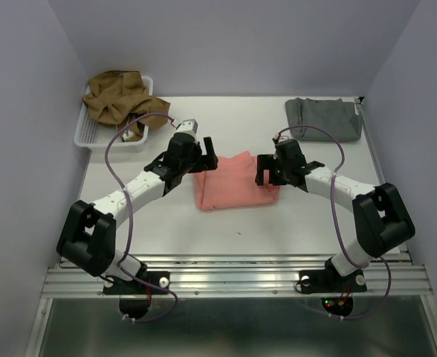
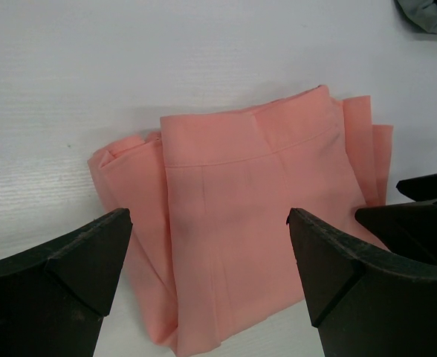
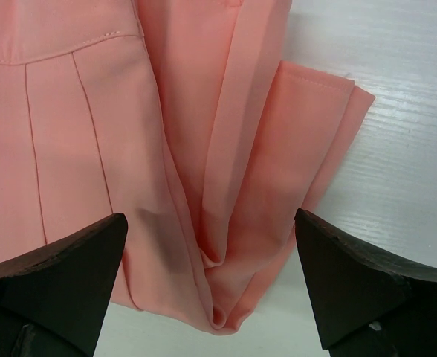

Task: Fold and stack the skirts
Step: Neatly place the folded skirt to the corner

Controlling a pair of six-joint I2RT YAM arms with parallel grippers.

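Observation:
The salmon-pink skirt [image 1: 235, 181] lies folded into a rough square at the table's middle. My left gripper [image 1: 208, 155] hovers open over its left edge, and in the left wrist view the folded cloth [image 2: 241, 193] fills the gap of that gripper [image 2: 208, 216]. My right gripper [image 1: 264, 169] is open at the skirt's right edge, above a bunched corner of folds [image 3: 226, 297] that shows between its spread tips [image 3: 211, 219]. The grey skirt [image 1: 324, 117] rests folded at the back right. The olive-brown skirt [image 1: 122, 97] is crumpled in the basket.
A white mesh basket [image 1: 85, 134] stands at the back left corner. Purple cables loop from both arms over the table. Grey walls close in on the left, back and right. A metal rail [image 1: 233, 279] runs along the near edge.

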